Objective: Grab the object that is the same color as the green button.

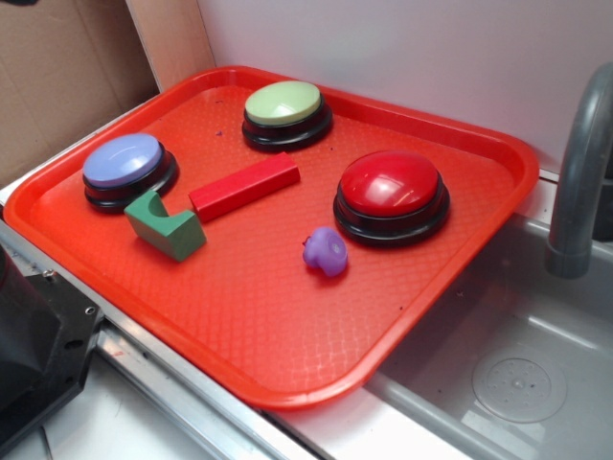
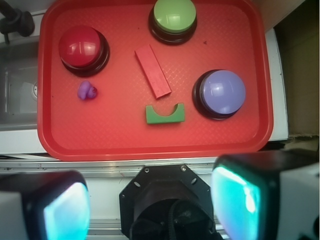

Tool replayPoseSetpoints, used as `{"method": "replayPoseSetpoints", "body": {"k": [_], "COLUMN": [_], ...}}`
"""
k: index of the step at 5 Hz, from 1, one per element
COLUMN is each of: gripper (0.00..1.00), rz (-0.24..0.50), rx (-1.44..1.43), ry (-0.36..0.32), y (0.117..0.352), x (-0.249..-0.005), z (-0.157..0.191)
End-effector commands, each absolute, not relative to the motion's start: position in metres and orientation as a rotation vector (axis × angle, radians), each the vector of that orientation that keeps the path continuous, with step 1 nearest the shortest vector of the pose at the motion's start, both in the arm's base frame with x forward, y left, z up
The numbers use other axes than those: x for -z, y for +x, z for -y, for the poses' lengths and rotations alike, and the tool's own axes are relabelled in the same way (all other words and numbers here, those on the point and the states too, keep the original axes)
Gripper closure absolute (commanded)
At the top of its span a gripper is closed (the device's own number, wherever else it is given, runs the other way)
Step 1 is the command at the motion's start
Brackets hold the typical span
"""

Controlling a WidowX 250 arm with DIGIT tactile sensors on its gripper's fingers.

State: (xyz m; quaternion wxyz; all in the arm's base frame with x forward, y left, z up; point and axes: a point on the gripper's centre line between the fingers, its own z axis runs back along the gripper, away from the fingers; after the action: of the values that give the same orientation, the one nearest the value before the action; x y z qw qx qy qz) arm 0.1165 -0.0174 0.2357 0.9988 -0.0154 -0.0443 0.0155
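Wrist view: your gripper [image 2: 150, 205] hangs spread open, apparently well short of the tray [image 2: 50, 140]. The green block [image 2: 165, 114] lies beside the red bar [image 2: 152, 70]; descending off-centre risks nudging both.

I see pale wall [image 1: 402, 57] behind, brown cardboard panel [image 1: 57, 67] at left. Grey sink basin [image 1: 498, 364] at right, round drain [image 1: 518, 388] in it, grey faucet [image 1: 579, 182] curving above. Light even.
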Motion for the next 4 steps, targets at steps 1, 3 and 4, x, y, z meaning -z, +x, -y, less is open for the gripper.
{"method": "replayPoseSetpoints", "body": {"k": [1, 3, 4], "gripper": [0.0, 0.0, 0.0], "rz": [0.089, 0.093, 0.121], "rx": [-0.031, -0.199, -0.419], "ry": [-0.031, -0.014, -0.012], "y": [0.116, 0.122, 0.126], "x": [-0.236, -0.201, -0.175], "z": [0.017, 0.006, -0.002]}}
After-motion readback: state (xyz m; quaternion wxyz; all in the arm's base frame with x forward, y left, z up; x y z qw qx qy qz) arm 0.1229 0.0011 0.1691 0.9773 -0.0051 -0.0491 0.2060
